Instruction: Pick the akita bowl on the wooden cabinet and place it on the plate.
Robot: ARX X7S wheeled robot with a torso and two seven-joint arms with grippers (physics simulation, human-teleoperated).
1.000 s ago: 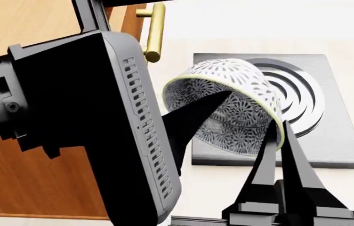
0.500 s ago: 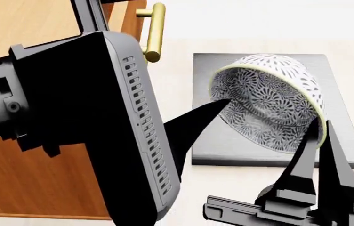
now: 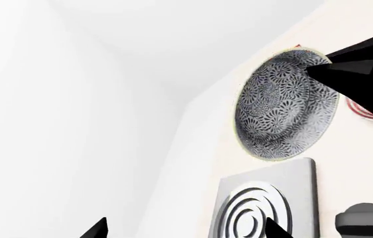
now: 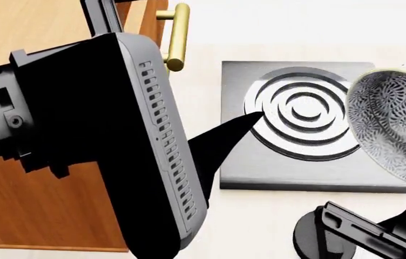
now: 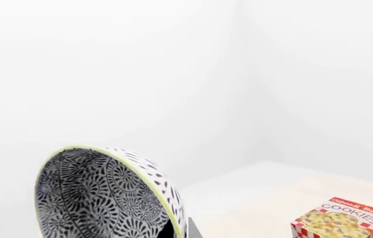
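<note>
Gripping the akita bowl (image 4: 394,135) by its rim at the head view's right edge, the right gripper (image 5: 180,229) carries it tilted, clear of the counter; the left gripper's (image 3: 183,230) jaws stand spread, empty.

Everything around me is bright, flat and evenly lit, all sharp with no blur. My left arm (image 4: 80,135) renders pure black; white walls wash out featureless.

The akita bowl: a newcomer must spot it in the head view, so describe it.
Start at the grey square slab with raised concentric rings. At its right edge hangs the akita bowl, tipped on its side, in the right gripper. Only it carries dense dark floral speckling.
</note>
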